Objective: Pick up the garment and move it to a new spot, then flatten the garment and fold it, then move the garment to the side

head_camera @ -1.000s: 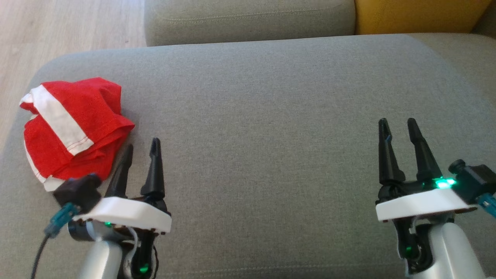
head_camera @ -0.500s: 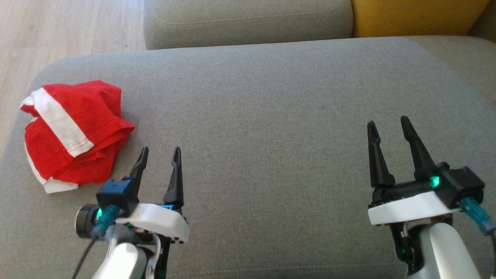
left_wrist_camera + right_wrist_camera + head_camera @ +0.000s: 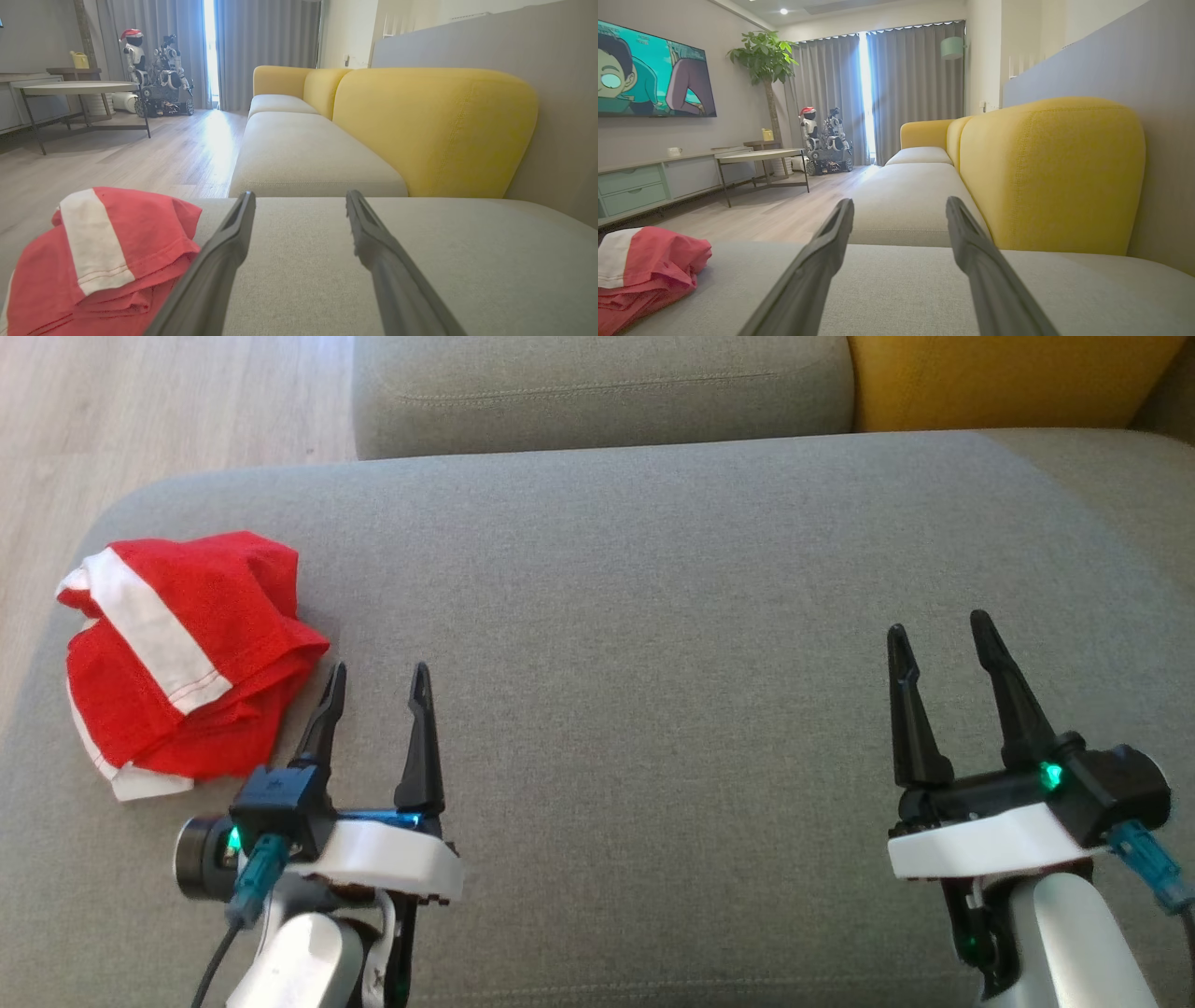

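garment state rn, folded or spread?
Folded, loosely: the garment lies as a compact layered bundle at the left end of the sofa cushion; its stacked edges show in the left wrist view.

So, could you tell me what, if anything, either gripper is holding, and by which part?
Nothing is held: the left gripper and right gripper are open and empty; the garment lies on the cushion.

The left gripper (image 3: 378, 670) and right gripper (image 3: 938, 625) each have two long, tapering black fingers (image 3: 419, 756) on a curved white plate (image 3: 392, 863). Beside each plate sits a black camera block (image 3: 275, 798) with a teal connector (image 3: 257, 882). A dark cable (image 3: 210, 975) hangs from the left one. Small green lights (image 3: 1050, 775) glow. The forearms (image 3: 1074, 943) are pale silver-white.
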{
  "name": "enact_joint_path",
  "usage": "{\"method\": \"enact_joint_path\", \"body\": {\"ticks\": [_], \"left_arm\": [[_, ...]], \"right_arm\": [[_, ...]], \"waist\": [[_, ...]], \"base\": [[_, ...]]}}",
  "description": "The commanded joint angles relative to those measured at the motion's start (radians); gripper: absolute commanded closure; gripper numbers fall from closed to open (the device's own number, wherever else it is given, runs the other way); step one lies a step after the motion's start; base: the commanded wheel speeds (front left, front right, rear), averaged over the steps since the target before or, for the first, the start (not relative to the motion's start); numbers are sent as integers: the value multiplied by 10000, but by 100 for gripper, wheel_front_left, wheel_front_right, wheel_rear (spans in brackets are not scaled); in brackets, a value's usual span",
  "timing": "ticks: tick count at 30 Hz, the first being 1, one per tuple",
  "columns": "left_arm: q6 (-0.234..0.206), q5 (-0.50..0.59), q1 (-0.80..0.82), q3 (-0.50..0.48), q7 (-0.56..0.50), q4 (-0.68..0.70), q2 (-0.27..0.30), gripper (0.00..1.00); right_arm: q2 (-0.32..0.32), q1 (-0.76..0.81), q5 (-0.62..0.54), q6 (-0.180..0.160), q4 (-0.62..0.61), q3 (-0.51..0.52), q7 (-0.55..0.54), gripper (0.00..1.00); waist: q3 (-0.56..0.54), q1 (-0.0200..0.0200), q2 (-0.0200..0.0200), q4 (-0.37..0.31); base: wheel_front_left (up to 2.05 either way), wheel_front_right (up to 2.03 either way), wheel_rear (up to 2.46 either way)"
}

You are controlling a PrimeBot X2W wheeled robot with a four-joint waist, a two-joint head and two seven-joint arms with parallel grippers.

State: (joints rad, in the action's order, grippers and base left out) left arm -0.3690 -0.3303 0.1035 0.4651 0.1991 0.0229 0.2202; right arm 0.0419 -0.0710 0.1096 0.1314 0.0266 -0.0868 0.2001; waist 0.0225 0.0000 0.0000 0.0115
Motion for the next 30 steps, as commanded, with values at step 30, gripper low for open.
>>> {"method": "enact_joint_path", "body": {"ticks": [30], "left_arm": [[2364, 2574, -612, -1807, 626, -467, -1444, 0]], "right_arm": [[83, -393, -719, -7, 1373, -54, 367, 0]], "waist": [[-137, 0, 0, 12]], "base": [[0, 0, 0]]}}
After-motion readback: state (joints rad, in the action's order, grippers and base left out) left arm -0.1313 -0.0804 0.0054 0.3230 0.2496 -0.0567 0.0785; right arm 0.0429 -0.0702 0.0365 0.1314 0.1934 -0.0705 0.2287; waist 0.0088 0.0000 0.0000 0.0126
